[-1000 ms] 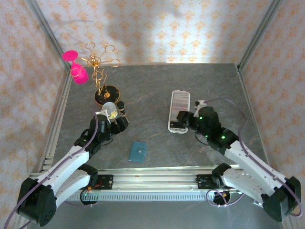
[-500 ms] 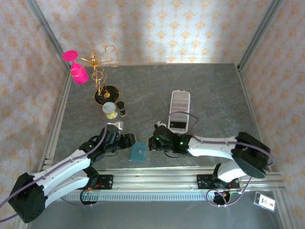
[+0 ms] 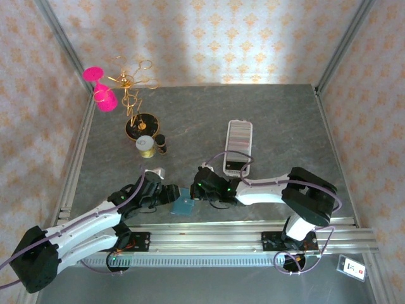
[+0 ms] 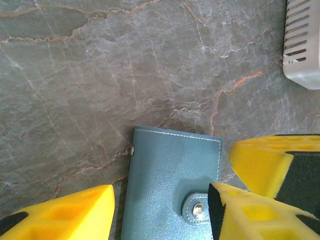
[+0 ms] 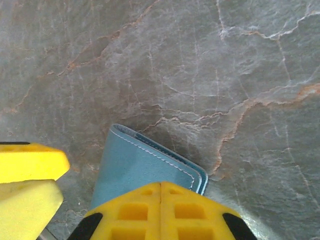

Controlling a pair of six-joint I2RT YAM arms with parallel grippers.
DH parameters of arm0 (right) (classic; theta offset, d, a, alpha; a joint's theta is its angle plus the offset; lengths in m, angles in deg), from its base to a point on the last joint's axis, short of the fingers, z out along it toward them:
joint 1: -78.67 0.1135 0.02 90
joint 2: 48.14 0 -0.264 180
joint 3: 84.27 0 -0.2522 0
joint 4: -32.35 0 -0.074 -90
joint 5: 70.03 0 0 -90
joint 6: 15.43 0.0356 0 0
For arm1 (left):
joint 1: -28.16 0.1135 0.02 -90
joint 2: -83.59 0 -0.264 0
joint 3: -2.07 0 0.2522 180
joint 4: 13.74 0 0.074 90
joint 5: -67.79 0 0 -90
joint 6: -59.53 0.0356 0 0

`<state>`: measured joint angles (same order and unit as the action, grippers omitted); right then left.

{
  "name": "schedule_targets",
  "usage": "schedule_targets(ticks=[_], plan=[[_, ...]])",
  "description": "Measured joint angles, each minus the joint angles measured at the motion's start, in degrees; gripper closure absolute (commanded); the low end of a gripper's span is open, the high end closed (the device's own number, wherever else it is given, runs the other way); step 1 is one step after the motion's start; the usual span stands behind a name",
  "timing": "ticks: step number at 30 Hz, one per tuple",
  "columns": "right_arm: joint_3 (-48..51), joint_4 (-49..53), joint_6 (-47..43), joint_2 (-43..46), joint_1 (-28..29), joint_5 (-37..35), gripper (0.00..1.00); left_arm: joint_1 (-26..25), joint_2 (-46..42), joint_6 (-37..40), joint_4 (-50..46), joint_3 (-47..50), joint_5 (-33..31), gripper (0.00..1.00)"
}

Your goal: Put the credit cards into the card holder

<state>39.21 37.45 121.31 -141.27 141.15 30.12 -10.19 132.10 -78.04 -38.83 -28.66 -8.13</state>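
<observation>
Holder [image 3: 183,204] lies shut and flat on the table [image 3: 285,120], its tab [image 4: 194,208] fastened down on the upper face. Left claw [image 3: 173,194] is at the holder's left side and stands about half open. One finger [image 4: 65,215] is just off the holder's left edge. The other [image 4: 250,220] is over the holder's right part, beside the tab. The holder sits between them, and whether either finger presses on it cannot be told. Right claw [image 3: 195,191] is at the holder's right side with its fingers [image 5: 182,195] closed flat against each other and nothing between them. Their tips are over the holder's cover near one corner; touching it or just above it, I cannot tell. The two claws are close together over the holder. Cards [image 3: 239,138] stand as a striped row in the tray [image 3: 229,149], beyond the holder and to its right, well apart from it. Farther beyond the holder, to its left, are a jar [image 3: 146,145] and a gold stand [image 3: 134,95].
</observation>
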Motion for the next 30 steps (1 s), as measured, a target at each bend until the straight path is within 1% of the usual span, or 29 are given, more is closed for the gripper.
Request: schedule_targets(ticks=[9,19,23,26,30], plan=[[0.0,0.0,0.0,-2.6,0.0,0.4,1.00,-1.6,1.1,-0.6,0.0,0.3,0.0,0.50],[0.0,-0.2,0.2,-2.8,0.1,0.1,1.00,-2.6,1.1,-1.0,0.0,2.9,0.9,0.51],[0.1,-0.4,0.7,-2.8,0.1,0.1,1.00,-2.9,0.5,-2.2,0.7,4.2,2.5,0.53],[0.3,-0.8,0.9,-2.8,0.1,0.1,1.00,-2.9,-0.3,-3.3,3.2,5.5,4.0,0.55],[0.6,-1.3,1.3,-2.8,0.2,-0.1,1.00,-4.0,-0.3,-4.7,5.6,6.5,6.4,0.56]])
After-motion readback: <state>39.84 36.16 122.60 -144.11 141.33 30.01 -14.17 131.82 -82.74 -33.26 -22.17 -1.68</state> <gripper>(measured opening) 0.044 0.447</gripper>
